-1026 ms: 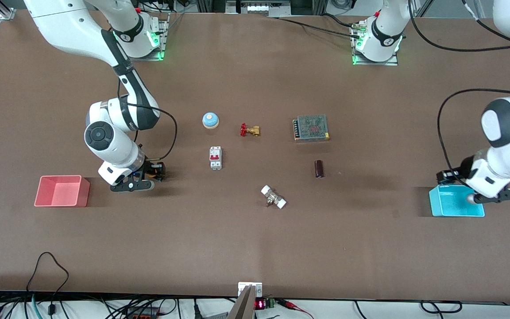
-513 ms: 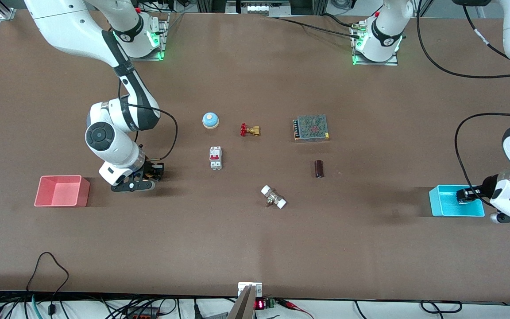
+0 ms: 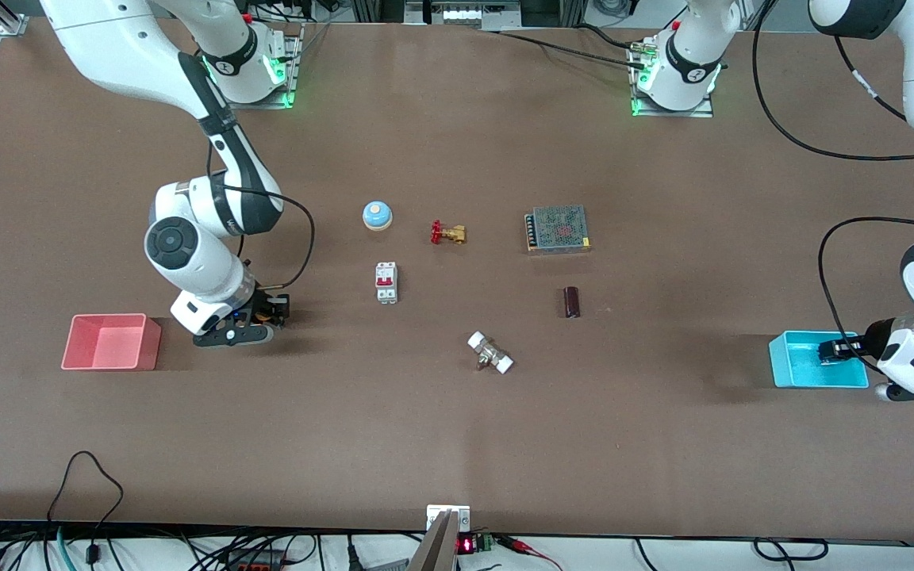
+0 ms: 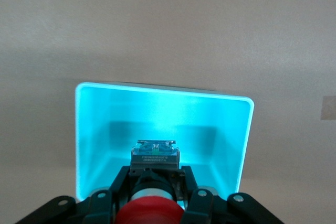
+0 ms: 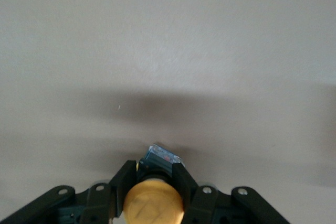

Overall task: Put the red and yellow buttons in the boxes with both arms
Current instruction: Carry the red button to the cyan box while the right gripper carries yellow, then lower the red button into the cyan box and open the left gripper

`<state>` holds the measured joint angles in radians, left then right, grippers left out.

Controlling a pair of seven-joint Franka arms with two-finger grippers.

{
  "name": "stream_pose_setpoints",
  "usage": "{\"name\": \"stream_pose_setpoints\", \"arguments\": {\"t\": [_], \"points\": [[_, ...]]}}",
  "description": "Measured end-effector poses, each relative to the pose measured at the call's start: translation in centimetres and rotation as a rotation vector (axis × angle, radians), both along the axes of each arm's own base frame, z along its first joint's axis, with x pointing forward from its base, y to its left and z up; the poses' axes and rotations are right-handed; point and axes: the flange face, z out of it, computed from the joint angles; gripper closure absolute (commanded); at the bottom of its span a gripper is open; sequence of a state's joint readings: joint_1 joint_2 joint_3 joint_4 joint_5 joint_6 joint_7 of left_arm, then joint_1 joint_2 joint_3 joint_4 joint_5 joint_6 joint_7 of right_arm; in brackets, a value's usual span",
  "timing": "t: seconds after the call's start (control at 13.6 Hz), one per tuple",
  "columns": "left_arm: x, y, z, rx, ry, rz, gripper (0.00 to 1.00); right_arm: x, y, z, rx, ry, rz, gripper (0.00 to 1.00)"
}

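Observation:
My left gripper [image 4: 155, 174] is shut on the red button [image 4: 149, 211], gripping its black body. It hangs over the inside of the cyan box [image 4: 94, 129], which stands at the left arm's end of the table [image 3: 798, 369]. In the front view the left gripper [image 3: 838, 349] shows above that box. My right gripper [image 5: 153, 174] is shut on the yellow button [image 5: 153, 203], low over bare table. In the front view the right gripper [image 3: 270, 309] sits beside the pink box [image 3: 147, 345], which has nothing in it.
Mid-table lie a blue-and-white bell [image 3: 377, 215], a red-handled brass valve [image 3: 447, 233], a white circuit breaker [image 3: 386, 282], a mesh-topped power supply [image 3: 558, 228], a dark cylinder [image 3: 572, 302] and a white-capped fitting [image 3: 490, 353].
The right gripper has closed on the yellow button and shifted a little toward the pink box. The left arm's wrist swung toward the table's end, carrying the red button over the cyan box's inside.

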<state>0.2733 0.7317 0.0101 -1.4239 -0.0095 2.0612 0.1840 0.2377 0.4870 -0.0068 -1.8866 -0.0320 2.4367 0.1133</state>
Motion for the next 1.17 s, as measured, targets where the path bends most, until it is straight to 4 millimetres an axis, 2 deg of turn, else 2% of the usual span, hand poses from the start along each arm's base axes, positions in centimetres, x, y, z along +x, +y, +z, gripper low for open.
{"name": "stream_pose_setpoints", "arguments": {"t": [0.15, 0.22, 0.37, 0.44, 0.51, 0.59, 0.66, 0.88, 1.03, 1.17], "points": [[0.0, -0.1, -1.0, -0.005, 0.012, -0.003, 0.66, 1.0, -3.1, 5.2, -0.019, 0.031, 0.048, 0.73], [0.0, -0.2, -1.4, -0.008, 0.016, -0.009, 0.66, 1.4, -5.9, 8.5, -0.027, 0.044, 0.08, 0.73], [0.0, -0.3, -2.2, -0.022, 0.021, -0.019, 0.66, 1.7, -13.2, 14.3, -0.047, 0.045, 0.15, 0.73], [0.0, -0.3, -2.5, -0.024, 0.018, -0.022, 0.66, 1.6, -17.1, 16.1, -0.057, 0.037, 0.178, 0.73], [0.1, -0.3, -2.9, -0.024, 0.014, -0.027, 0.65, 1.5, -20.5, 17.0, -0.066, 0.03, 0.192, 0.73], [0.1, -0.4, -3.3, -0.026, 0.015, -0.029, 0.63, 1.4, -23.1, 17.0, -0.071, 0.031, 0.193, 0.73], [0.1, -0.4, -3.6, -0.027, 0.015, -0.031, 0.63, 1.3, -24.8, 16.5, -0.074, 0.037, 0.191, 0.73], [0.2, -0.5, -3.9, -0.027, 0.009, -0.031, 0.5, 3.1, -27.1, 13.0, -0.083, 0.001, 0.192, 0.73], [0.2, -0.5, -4.0, -0.027, 0.007, -0.032, 0.24, 4.4, -27.7, 9.9, -0.078, -0.038, 0.201, 0.73], [0.3, -0.5, -3.9, -0.027, 0.006, -0.032, 0.04, 5.2, -27.9, 7.8, -0.069, -0.068, 0.206, 0.73]]}}
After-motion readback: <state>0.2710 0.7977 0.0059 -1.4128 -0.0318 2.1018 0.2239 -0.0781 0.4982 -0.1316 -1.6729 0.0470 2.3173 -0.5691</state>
